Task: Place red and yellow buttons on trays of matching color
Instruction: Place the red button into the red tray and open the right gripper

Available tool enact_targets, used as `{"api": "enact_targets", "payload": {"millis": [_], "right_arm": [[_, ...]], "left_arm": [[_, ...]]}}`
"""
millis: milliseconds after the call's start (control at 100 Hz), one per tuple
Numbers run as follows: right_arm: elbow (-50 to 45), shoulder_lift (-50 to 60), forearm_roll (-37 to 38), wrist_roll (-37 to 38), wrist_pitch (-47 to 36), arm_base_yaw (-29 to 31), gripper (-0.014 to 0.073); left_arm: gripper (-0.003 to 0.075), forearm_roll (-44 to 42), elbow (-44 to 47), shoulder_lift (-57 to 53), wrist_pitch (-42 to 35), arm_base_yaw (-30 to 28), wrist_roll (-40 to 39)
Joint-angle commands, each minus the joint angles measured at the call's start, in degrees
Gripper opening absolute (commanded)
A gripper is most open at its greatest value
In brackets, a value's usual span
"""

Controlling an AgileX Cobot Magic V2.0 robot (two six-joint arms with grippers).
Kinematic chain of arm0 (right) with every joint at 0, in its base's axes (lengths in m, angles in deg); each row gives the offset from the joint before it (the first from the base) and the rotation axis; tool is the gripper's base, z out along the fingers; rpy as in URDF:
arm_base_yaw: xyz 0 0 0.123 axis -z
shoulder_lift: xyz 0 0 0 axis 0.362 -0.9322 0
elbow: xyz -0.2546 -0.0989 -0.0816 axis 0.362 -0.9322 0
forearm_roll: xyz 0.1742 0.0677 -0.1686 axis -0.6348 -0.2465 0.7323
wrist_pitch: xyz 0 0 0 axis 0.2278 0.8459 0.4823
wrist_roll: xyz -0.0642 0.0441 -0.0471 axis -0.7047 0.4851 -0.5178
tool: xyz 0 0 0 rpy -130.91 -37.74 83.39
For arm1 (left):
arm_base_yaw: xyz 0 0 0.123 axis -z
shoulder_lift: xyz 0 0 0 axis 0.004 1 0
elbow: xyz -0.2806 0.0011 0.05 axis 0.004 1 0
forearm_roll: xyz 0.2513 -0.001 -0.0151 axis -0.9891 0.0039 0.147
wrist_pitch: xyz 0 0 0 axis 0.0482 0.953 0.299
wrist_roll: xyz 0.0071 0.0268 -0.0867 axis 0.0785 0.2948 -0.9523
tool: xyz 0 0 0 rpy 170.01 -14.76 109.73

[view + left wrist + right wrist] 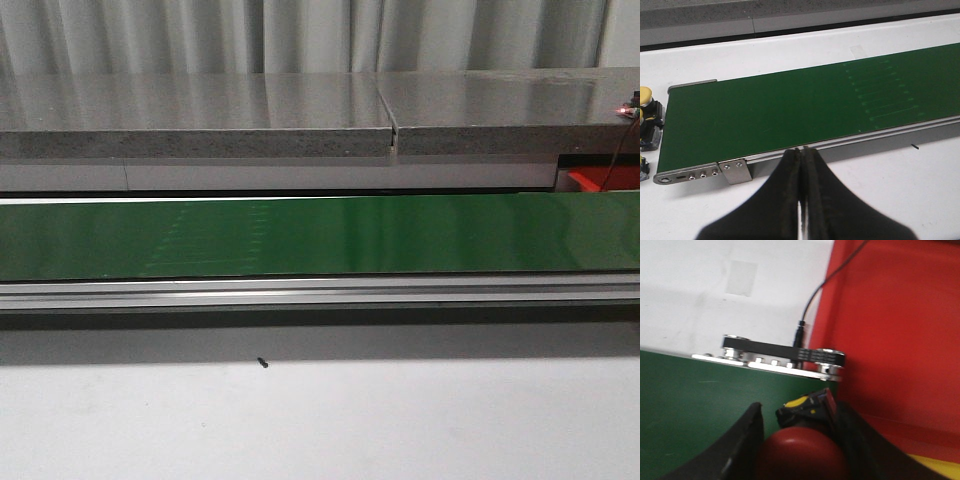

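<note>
**Red button in the right claw, by the red tray**

Up front I see only the long green conveyor belt (320, 236) on the white tabletop (320, 420); neither claw shows.

Left wrist: my left claw (802, 165) is pressed together, holding nothing; yellow-capped push-buttons (646, 96) stand off beyond the belt's end.

Right wrist: my right claw (795, 440) clamps the red domed push-button (800, 457), with the flat red tray (900, 330) just beside it.
</note>
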Motion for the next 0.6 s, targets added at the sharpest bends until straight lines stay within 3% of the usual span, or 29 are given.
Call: {"api": "enact_targets", "payload": {"millis": [0,590], "right_arm": [[1.92,0.51,-0.98,-0.11,-2.81,2.14,0.0142],[2.0,-8.23,-3.06,0.21,-14.49,6.72,0.0142]], "left_arm": [[-0.002,1.01,-1.49,0.23,-4.11,0.4,-0.25],[-0.002,1.01,-1.49,0.23,-4.11,0.4,-0.25]]}}
